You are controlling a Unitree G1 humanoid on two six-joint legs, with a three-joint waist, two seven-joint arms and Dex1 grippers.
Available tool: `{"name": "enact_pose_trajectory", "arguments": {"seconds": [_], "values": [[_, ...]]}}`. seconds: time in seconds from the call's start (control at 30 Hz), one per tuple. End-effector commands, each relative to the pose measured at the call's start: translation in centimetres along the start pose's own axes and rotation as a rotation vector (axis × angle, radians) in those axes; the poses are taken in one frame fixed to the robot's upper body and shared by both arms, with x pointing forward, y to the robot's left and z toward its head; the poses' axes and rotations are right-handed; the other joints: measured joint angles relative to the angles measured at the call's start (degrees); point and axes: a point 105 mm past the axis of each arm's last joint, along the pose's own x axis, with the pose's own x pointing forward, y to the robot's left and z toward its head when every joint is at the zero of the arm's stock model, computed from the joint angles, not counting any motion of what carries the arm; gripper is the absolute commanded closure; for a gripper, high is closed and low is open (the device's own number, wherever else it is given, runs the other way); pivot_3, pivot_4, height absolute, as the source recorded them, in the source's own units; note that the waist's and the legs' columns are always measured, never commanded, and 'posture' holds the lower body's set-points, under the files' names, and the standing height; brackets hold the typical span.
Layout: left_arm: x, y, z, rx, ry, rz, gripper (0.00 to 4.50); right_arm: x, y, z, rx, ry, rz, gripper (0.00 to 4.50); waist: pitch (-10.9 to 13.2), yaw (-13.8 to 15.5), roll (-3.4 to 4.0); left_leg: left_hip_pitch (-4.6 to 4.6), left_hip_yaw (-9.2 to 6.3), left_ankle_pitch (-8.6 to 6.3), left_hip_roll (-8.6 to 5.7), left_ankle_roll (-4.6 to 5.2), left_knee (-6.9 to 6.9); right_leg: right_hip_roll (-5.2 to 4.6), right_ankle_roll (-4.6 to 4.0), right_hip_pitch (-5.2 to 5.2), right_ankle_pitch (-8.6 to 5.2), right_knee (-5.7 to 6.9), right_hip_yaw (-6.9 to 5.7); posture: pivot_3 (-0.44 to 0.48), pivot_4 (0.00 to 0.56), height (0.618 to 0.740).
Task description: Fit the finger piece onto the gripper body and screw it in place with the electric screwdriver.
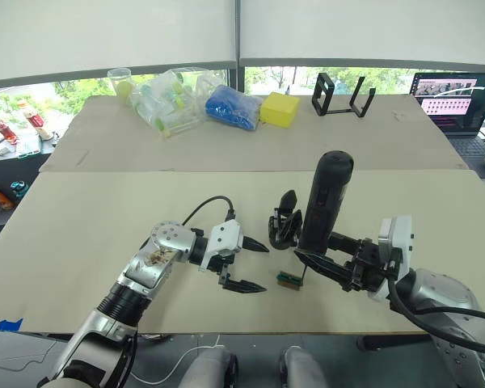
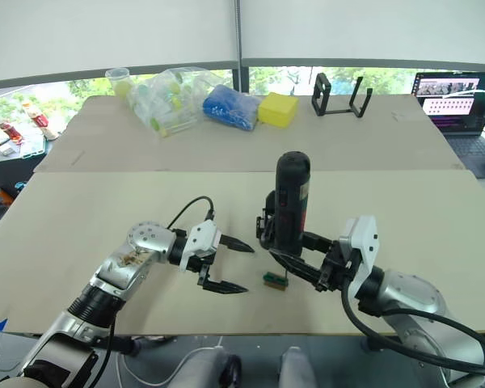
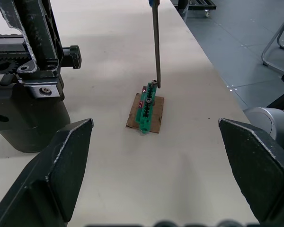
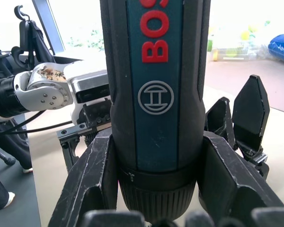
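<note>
On the pale table (image 1: pixel 81 234), the right gripper (image 1: pixel 323 263) clamps the electric screwdriver (image 1: pixel 323 198) upright, its bit touching the small green block (image 1: pixel 288 280), probably picking up a screw. Just beside the screwdriver stands the gripper body (image 1: pixel 283 222). The left gripper (image 1: pixel 246 263) waits near it with fingers apart, holding nothing.

We see the near table (image 1: pixel 81 234) bare to the left of the left gripper (image 1: pixel 246 263) and ahead of it, so that side is free to pass. Its fingers are spread wide with nothing between them. Just right of it the way is crowded: the gripper body (image 1: pixel 284 222) stands upright, the green-and-black block (image 1: pixel 288 280) lies close in front of it, and the electric screwdriver (image 1: pixel 324 200) stands upright in the clamped right gripper (image 1: pixel 311 260), its bit (image 3: pixel 155 45) coming down onto the block. Bottles (image 1: pixel 168 99), a blue bag (image 1: pixel 232 107), a yellow box (image 1: pixel 280 109) and a wire stand (image 1: pixel 342 96) crowd the far table.
</note>
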Motion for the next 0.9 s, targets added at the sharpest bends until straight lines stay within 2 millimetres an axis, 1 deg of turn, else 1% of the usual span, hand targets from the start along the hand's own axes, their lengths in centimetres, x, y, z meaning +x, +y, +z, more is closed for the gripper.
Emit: {"name": "enact_pose_trajectory", "arguments": {"seconds": [0.03,0.27,0.57,0.77,0.9], "values": [[-0.02,0.32,0.91,0.038,-0.016,0.006,0.00,0.19,0.66,1.19,-0.050,-0.048,0.030,2.59,0.0,0.0,0.00,0.00,0.00,0.00,0.00,0.00,0.00,0.00,0.00,0.00,0.00,0.00,0.00,0.000,0.150,0.740],[-0.02,0.34,0.92,0.037,-0.017,0.009,0.00,0.12,0.68,0.78,-0.050,-0.030,0.035,2.59,0.0,0.0,0.00,0.00,0.00,0.00,0.00,0.00,0.00,0.00,0.00,0.00,0.00,0.00,0.00,0.000,0.150,0.740],[0.09,0.42,0.96,0.037,-0.021,0.011,0.00,-0.09,0.74,1.02,-0.043,-0.023,0.055,2.59,0.0,0.0,0.00,0.00,0.00,0.00,0.00,0.00,0.01,0.00,0.00,0.00,0.00,0.00,0.00,0.000,0.150,0.740],[0.13,0.47,0.97,0.038,-0.022,0.011,0.00,-0.21,0.66,0.41,-0.056,0.007,0.065,2.59,0.0,0.0,-0.01,0.00,0.00,0.00,0.00,0.00,0.01,0.00,0.00,0.01,0.00,0.00,0.00,0.000,0.150,0.740],[0.12,0.60,0.97,0.038,-0.022,0.014,0.00,-0.28,0.39,0.34,-0.061,0.017,0.067,2.59,0.0,0.0,-0.01,0.00,0.00,0.00,0.00,0.00,0.02,0.00,0.00,0.01,0.00,0.00,0.00,0.000,0.150,0.740]]}}
